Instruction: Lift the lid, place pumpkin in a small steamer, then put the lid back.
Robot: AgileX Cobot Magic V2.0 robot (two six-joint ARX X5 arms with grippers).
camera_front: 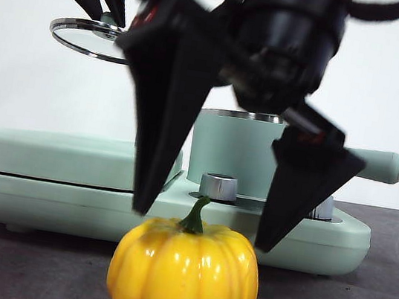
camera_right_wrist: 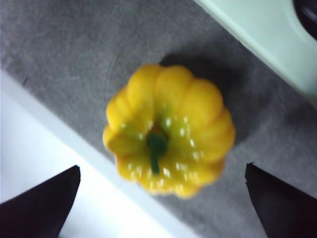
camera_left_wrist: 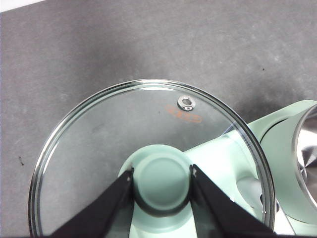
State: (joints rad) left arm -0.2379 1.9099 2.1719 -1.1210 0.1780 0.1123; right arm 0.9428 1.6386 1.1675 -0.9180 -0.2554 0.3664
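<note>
— Glass and steel hang high in the front view: the lid [camera_front: 96, 36] is off and held in the air by the left claw [camera_front: 105, 1], clear of the small steamer [camera_front: 248, 153]. So the first step looks done?

— It does. The pumpkin [camera_front: 183, 273] sits on the dark worktop [camera_front: 358, 294] in front of the appliance, and the right claw [camera_front: 205, 214] hangs above it, jaws spread wide to either side of the stem, touching nothing. Loading the pot and replacing the lid are both left.

— And the left wrist view?

— The left claw [camera_left_wrist: 161, 179] is clamped on the lid's mint-green knob [camera_left_wrist: 161, 179], with grey worktop seen through the glass. Only a sliver of the steamer's steel inside [camera_left_wrist: 304, 148] shows at the edge — the rest is cut off.

— The right wrist view?

— Blurred, though the pumpkin [camera_right_wrist: 169, 130] is plain enough between the two wide-set jaw tips of the right claw [camera_right_wrist: 163, 198], near the worktop's front edge. A corner of the mint-green base [camera_right_wrist: 267, 44] shows beyond it. Only in the left wrist view can one see a little way into the pot, and the arm hides part of its front.
</note>
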